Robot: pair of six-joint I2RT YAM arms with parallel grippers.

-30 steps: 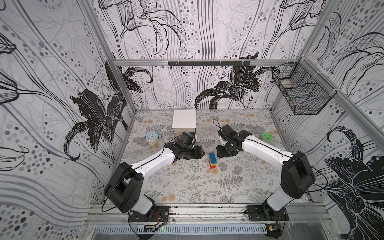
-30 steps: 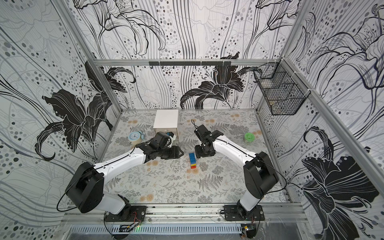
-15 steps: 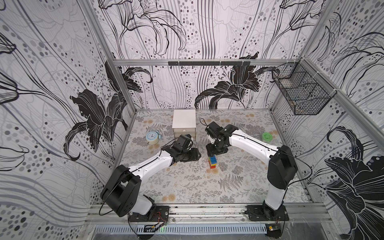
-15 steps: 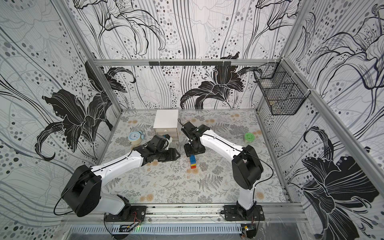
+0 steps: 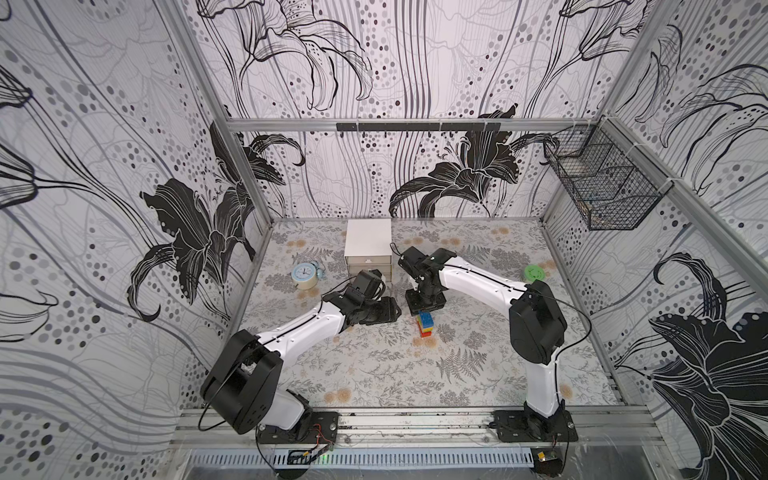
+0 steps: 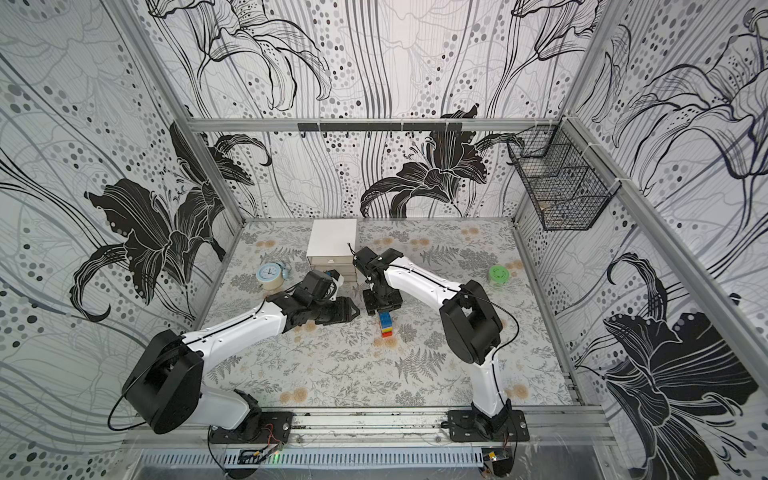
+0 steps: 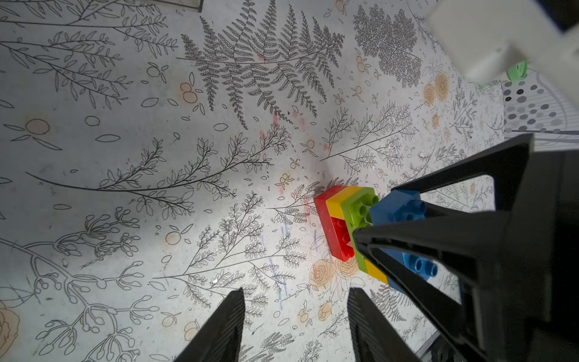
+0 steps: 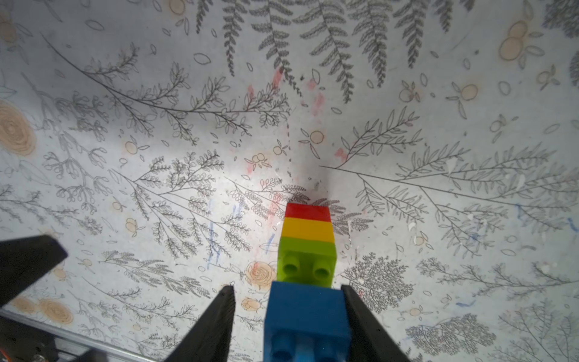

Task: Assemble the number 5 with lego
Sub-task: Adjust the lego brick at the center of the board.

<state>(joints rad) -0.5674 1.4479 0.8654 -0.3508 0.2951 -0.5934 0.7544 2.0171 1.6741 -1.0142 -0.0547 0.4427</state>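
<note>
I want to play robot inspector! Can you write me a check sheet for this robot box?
Surface: fern-print table, faint red and blue smudges.
Job's things: lego lying flat, joined blue, yellow, green, yellow, red.
Clutter: white drawer box, small clock, green disc.
Grippers: left gripper open, empty, beside the lego; right gripper open, straddling its blue end.
Cables: thin black cable looping off the right arm, clear of the lego.
Surroundings: flower-print walls, wire basket on a wall.
</note>
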